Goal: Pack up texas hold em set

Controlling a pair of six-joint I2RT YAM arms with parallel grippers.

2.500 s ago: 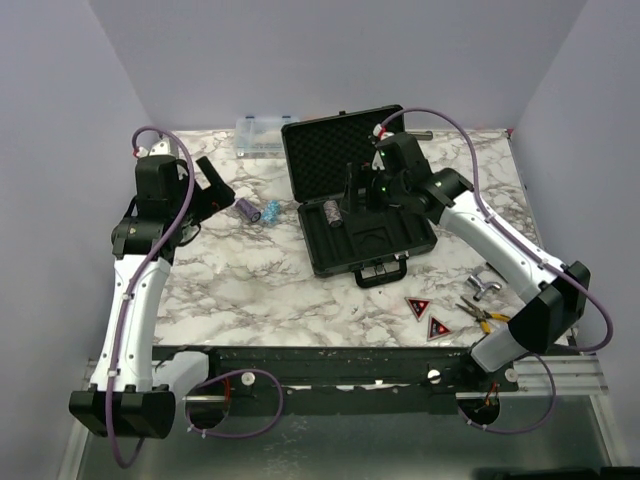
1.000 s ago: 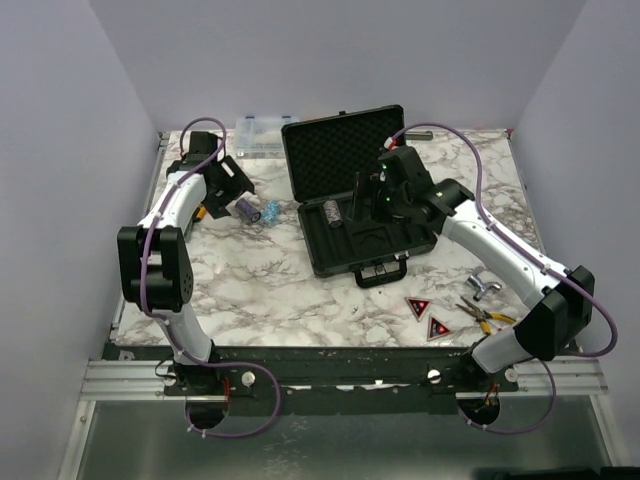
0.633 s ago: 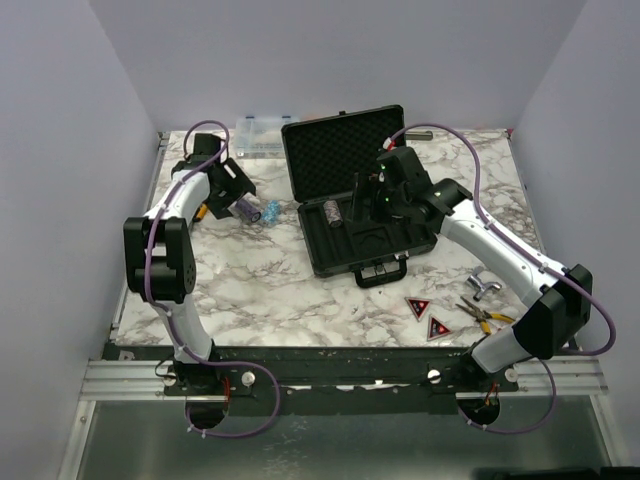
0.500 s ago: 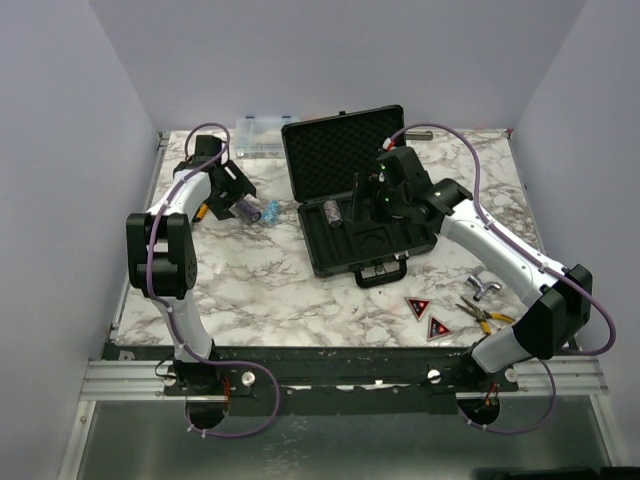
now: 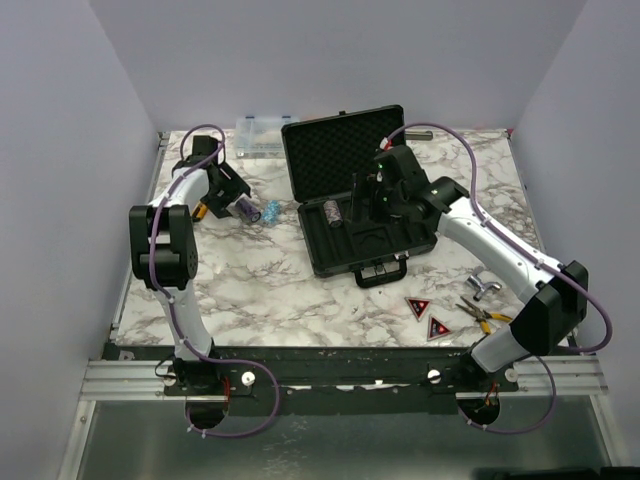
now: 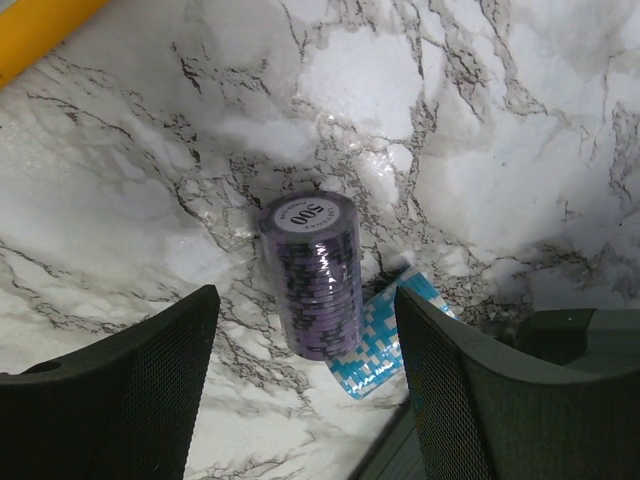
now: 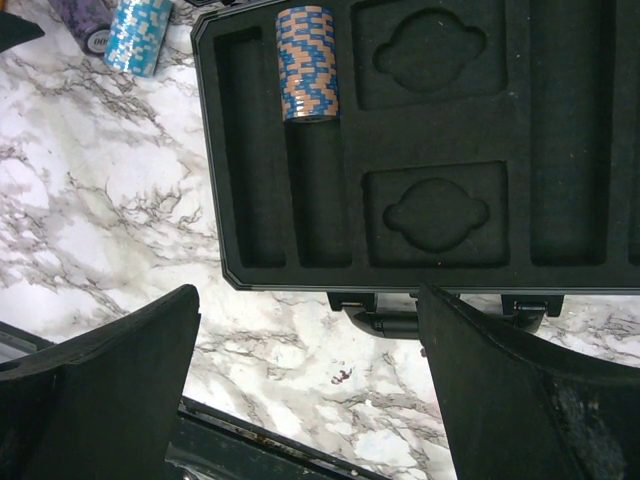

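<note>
1. I see a marble table (image 5: 260,290) carrying all items.

2. The black case (image 5: 350,150) sits open at the centre back of the table. Its foam-lined lid stands up at the rear and its handle faces the near edge. The slotted tray (image 7: 440,120) lies flat.

3. Right claw (image 5: 362,195): hangs over the tray with its jaws spread wide and nothing between them. The wrist view shows both fingers (image 7: 100,390) clear of the case.

4. Left claw (image 6: 305,300): low over the table, left of the case, jaws spread. One finger stands on either side of the purple stack, and marble shows in both gaps, so I see no contact.

5. A clear box (image 5: 260,135) rests at the back, just left of the lid.

6. Purple stack (image 6: 310,275): on its side on the table, outside the case, "500" face towards the wrist camera.

7. Blue stack (image 6: 380,330): also on its side, right against the purple one on the case side.

8. Third stack (image 7: 306,62), blue and orange: lying in the far end of a long tray slot.

9. Pliers (image 5: 483,316) lie near the right arm, well apart from the case.

10. Two red-black triangles (image 5: 417,307) lie on the table near the front, right of the case handle.

11. An orange handle (image 6: 40,30) shows at the corner of the left wrist view.
</note>
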